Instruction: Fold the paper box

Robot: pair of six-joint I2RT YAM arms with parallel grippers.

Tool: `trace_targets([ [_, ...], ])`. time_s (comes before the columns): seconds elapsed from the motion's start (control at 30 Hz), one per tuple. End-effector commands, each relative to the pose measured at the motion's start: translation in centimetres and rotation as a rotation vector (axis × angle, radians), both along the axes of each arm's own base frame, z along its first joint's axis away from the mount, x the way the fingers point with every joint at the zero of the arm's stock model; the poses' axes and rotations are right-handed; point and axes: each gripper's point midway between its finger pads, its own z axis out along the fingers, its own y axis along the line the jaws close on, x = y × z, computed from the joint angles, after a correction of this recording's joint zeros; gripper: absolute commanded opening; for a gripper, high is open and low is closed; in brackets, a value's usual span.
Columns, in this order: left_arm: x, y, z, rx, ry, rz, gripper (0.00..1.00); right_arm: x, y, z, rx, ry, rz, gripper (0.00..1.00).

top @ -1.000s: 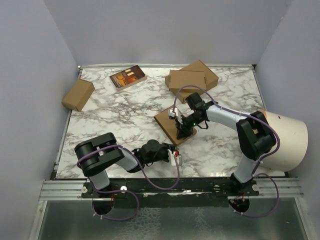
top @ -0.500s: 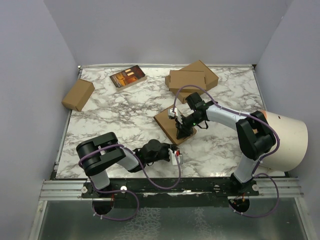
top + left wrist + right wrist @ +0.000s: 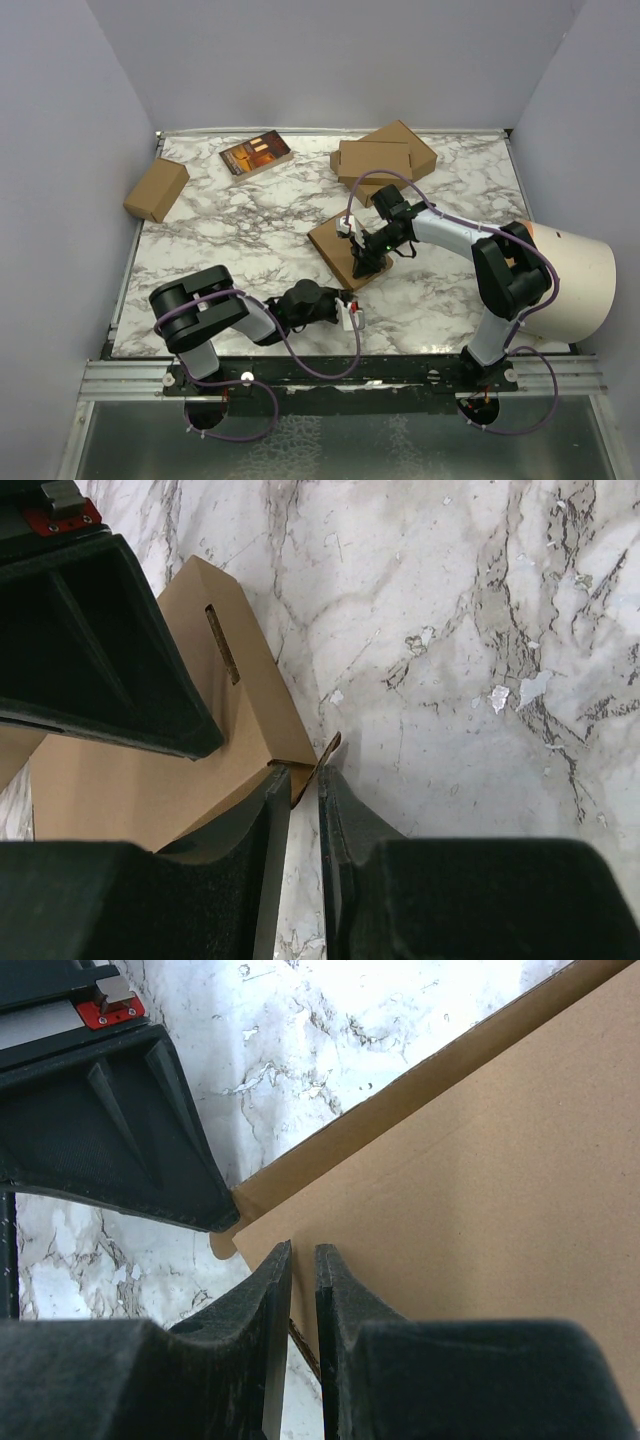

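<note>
Mid-fold: the paper box [image 3: 332, 240] lies just right of the table's [image 3: 220, 230] middle, the right gripper [image 3: 303, 1255] has its jaws pinched narrow on the box's edge, and the left gripper [image 3: 305, 780] shows jaws a bare slit at a corner tab [image 3: 328, 750], grip unclear, so the next move looks like tucking that tab in.

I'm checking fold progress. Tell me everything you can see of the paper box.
The paper box is plain brown corrugated cardboard, folded thin and flat, lying skewed in the middle of the marble table. One side panel shows a narrow slit. The right end effector pinches one edge; the left end effector pinches a small tab at its near corner.
</note>
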Motion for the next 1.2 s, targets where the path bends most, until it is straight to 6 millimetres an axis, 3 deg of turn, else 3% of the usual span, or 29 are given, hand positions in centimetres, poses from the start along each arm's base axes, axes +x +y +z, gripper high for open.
trace_targets([
  [0.0, -0.4, 1.0, -0.8, 0.038, 0.018, 0.013, 0.2, -0.1, -0.2, -1.3, -0.039, 0.022, 0.001, 0.17],
  [0.77, -0.2, 1.4, -1.3, 0.046, 0.035, 0.041, 0.18, -0.1, -0.2, -1.4, -0.043, 0.026, 0.0, 0.17],
  [1.17, -0.4, -0.1, -0.9, 0.025, 0.108, 0.031, 0.24, -0.2, -0.2, -1.4, -0.042, 0.029, 0.001, 0.17],
])
